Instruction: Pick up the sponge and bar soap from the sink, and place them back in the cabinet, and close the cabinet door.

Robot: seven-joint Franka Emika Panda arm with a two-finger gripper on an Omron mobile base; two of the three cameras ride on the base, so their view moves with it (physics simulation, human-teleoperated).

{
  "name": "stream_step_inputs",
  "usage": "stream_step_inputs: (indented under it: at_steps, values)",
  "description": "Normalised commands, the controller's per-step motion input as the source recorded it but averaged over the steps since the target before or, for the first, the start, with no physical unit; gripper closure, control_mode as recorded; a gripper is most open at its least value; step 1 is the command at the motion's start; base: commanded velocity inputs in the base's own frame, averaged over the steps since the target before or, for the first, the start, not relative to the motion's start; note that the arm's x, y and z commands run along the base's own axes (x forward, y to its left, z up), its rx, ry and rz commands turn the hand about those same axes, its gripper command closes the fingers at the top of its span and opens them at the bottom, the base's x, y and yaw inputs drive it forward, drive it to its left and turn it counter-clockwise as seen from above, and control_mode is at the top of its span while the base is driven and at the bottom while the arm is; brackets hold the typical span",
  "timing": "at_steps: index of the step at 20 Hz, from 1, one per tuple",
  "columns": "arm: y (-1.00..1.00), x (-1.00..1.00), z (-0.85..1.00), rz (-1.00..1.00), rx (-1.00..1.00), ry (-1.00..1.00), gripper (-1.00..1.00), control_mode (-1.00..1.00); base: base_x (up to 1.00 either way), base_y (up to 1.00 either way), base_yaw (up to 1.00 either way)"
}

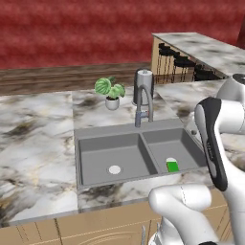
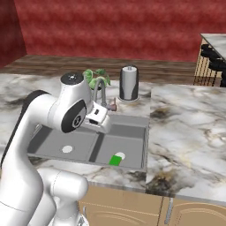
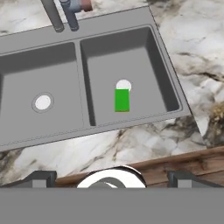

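1. Sponge (image 3: 122, 99) lies flat on the floor of the right basin of the sink (image 3: 83, 37), its green block toward the near wall and the white drain disc beside it toward the faucet (image 3: 57, 15).
2. The hand (image 3: 111, 177) hangs above the near edge of the worktop (image 3: 131, 146), well apart from the sponge; its fingers sit wide apart with nothing between them.
3. The step in hand looks like the reach for the sponge. It would go best by centring the hand over the green block, turning the fingers to close across its narrow sides, then coming straight down clear of the basin walls and divider.
4. Count: one sponge, one white drain disc (image 3: 43, 102) in each basin, one faucet, two basins.
5. One potted plant (image 1: 110, 91) and one steel canister (image 1: 143, 85) stand behind the sink.
6. Something reddish (image 3: 85, 5) shows at the faucet base; whether it is the bar soap I cannot tell.
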Motion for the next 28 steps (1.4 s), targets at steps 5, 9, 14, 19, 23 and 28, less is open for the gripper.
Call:
stream_step_inputs:
  at_steps: [5,9,14,19,23,28]
  values:
    - [0.0,0.12,-0.38,0.0,0.0,0.0,-1.0,-1.0,0.0,0.0,0.0]
    - [0.0,0.24,-0.26,0.0,0.0,0.0,-1.0,-1.0,0.0,0.0,0.0]
    - [0.0,0.38,-0.13,0.0,0.0,0.0,-1.0,-1.0,0.0,0.0,0.0]
    - [0.0,0.4,-0.11,0.0,0.0,0.0,-1.0,-1.0,0.0,0.0,0.0]
    - [-0.07,0.23,-0.12,0.01,0.0,0.02,-1.0,-1.0,0.0,0.0,0.0]
    - [-0.13,0.18,-0.18,0.02,0.0,0.03,-1.0,-1.0,0.0,0.0,0.0]
